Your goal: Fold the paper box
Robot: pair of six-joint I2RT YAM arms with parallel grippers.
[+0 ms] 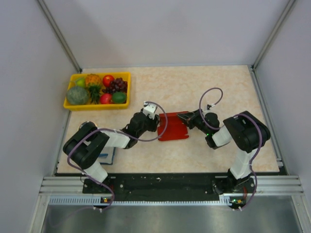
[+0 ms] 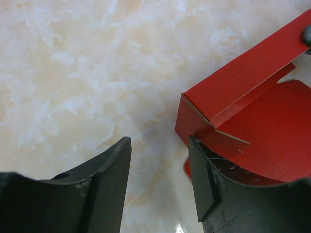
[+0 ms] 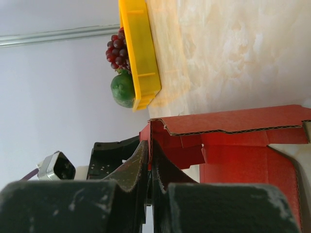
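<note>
Right end effector [image 3: 149,151] on paper box [image 3: 243,165]

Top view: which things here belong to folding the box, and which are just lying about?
In the job:
red paper box, partly folded
left gripper, open at the box's corner
right gripper, shut on the box's wall

Lying about:
yellow tray
fruit in the tray
flat item, mostly hidden, too unclear to name

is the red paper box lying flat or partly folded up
Partly folded. On the paper box, side walls stand up from the flat base and meet at a corner in both wrist views; the top is open.
</note>
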